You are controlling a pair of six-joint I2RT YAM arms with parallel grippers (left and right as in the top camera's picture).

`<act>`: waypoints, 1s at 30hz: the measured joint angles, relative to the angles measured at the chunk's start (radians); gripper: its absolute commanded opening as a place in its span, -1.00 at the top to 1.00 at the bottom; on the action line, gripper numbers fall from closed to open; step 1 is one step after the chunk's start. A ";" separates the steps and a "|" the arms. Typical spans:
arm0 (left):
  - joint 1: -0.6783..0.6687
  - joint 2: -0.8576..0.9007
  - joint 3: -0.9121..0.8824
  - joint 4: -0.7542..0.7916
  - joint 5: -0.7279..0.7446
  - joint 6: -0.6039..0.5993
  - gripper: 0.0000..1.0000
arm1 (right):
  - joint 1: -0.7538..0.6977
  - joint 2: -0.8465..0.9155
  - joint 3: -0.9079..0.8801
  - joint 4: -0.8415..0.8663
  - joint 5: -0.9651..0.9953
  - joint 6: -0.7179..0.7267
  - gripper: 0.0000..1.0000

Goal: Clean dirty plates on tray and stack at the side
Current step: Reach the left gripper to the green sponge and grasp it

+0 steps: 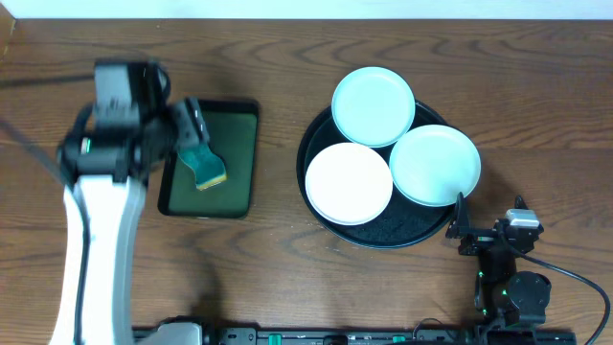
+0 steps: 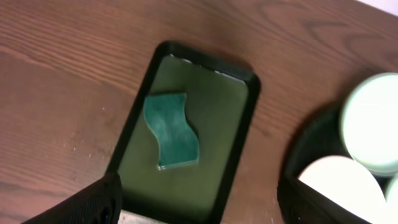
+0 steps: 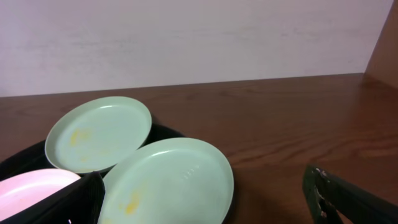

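— Looking from above: the left gripper (image 1: 194, 129) hangs wide and empty over the wavy green sponge (image 1: 205, 171) in the small dark-green rectangular tray (image 1: 241, 144).
— Fetching the sponge, I'd say. Left wrist?
— Sponge flat between the jaws; it must lower and close.
— Right wrist?
— There the right gripper (image 3: 202, 208) is wide, empty. The three small round plates (image 3: 99, 134), two smeared yellow, lie on the big round black tray (image 3: 15, 163).

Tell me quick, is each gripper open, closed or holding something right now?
Left gripper: open, holding nothing.
Right gripper: open, holding nothing.
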State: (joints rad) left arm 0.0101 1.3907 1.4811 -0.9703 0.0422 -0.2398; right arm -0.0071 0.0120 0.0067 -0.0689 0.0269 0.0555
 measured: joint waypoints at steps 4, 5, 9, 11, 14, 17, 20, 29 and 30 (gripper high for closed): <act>0.000 0.138 0.037 -0.008 -0.029 -0.027 -0.92 | 0.000 0.000 0.000 0.000 0.000 0.000 -0.99; 0.001 0.166 0.037 -0.020 -0.034 -0.038 -0.91 | 0.000 0.000 0.000 0.000 0.000 0.000 -0.99; 0.026 0.299 0.037 -0.053 -0.043 -0.121 -0.91 | 0.000 0.000 0.000 0.000 0.000 0.000 -0.99; 0.048 0.356 0.037 -0.051 -0.042 -0.157 -0.91 | 0.000 0.000 0.000 0.000 0.000 0.000 -0.98; 0.080 0.428 0.035 -0.051 -0.028 -0.190 -0.91 | 0.000 0.000 0.000 0.000 0.000 0.000 -0.99; 0.091 0.496 0.035 -0.042 -0.018 -0.209 -0.91 | 0.000 0.000 0.000 0.000 0.000 0.000 -0.99; 0.090 0.557 0.035 -0.018 0.000 -0.201 -0.91 | 0.000 0.000 0.000 0.000 0.000 0.000 -0.99; 0.085 0.694 0.034 0.003 0.061 -0.133 -0.43 | 0.000 0.000 0.000 0.000 0.000 0.000 -0.99; 0.085 0.698 0.034 0.004 0.061 -0.125 -0.17 | 0.000 0.000 0.000 0.000 0.000 0.000 -0.99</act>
State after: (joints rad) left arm 0.0948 2.0888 1.5150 -0.9665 0.1032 -0.3645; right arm -0.0071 0.0120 0.0071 -0.0689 0.0269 0.0555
